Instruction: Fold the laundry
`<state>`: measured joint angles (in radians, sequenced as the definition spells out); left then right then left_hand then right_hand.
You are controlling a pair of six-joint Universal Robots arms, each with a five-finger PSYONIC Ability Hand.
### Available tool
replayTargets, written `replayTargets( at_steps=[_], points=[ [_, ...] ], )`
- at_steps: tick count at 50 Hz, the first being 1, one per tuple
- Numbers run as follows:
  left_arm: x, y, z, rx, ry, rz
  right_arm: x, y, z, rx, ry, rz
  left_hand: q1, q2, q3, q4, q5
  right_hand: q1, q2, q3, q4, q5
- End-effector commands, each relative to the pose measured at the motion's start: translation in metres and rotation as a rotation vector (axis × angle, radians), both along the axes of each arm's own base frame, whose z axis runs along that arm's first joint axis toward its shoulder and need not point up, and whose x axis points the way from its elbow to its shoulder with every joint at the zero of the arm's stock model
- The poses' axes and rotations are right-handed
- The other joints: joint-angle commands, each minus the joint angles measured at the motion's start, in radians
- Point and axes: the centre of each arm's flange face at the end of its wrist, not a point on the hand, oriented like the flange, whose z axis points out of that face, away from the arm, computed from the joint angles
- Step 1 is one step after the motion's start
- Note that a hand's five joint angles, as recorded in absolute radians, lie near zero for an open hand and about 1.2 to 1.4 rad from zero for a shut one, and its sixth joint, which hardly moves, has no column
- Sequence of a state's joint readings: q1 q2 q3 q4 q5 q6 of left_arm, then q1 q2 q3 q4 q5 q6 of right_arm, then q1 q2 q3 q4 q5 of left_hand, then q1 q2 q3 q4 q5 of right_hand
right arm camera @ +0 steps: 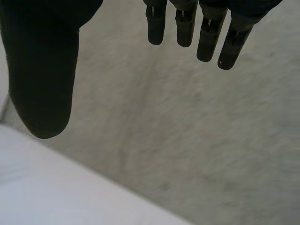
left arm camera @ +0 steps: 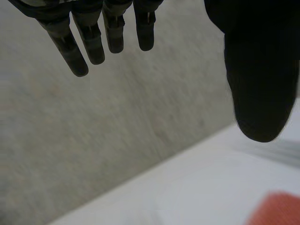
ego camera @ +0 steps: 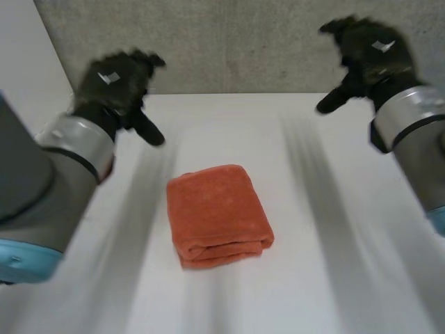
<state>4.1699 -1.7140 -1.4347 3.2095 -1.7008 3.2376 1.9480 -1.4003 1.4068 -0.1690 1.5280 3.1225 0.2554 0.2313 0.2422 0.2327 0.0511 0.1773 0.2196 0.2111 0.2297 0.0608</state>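
Orange-red terry towel: folded into a compact stack, mid white surface. Left hand and right hand hover near the far corners, both spread, empty, well apart from it. Folding judged complete.
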Motion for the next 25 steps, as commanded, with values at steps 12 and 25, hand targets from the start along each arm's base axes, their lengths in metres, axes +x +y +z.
replayTargets(
  at_steps=[12, 25],
  points=[
    [0.022, 0.01, 0.046, -0.077, 0.075, 0.007, -0.017, 0.015, 0.015, 0.002, 0.053, -0.044, -0.06, -0.035, -0.046, -0.037, -0.03, -0.003, -0.045, -0.037, -0.055, -0.061],
    [0.022, 0.011, 0.038, -0.059, 0.062, 0.002, -0.017, 0.015, 0.012, 0.003, 0.059, -0.042, -0.071, -0.047, -0.058, -0.048, -0.041, -0.003, -0.045, -0.037, -0.055, -0.061]
  ],
)
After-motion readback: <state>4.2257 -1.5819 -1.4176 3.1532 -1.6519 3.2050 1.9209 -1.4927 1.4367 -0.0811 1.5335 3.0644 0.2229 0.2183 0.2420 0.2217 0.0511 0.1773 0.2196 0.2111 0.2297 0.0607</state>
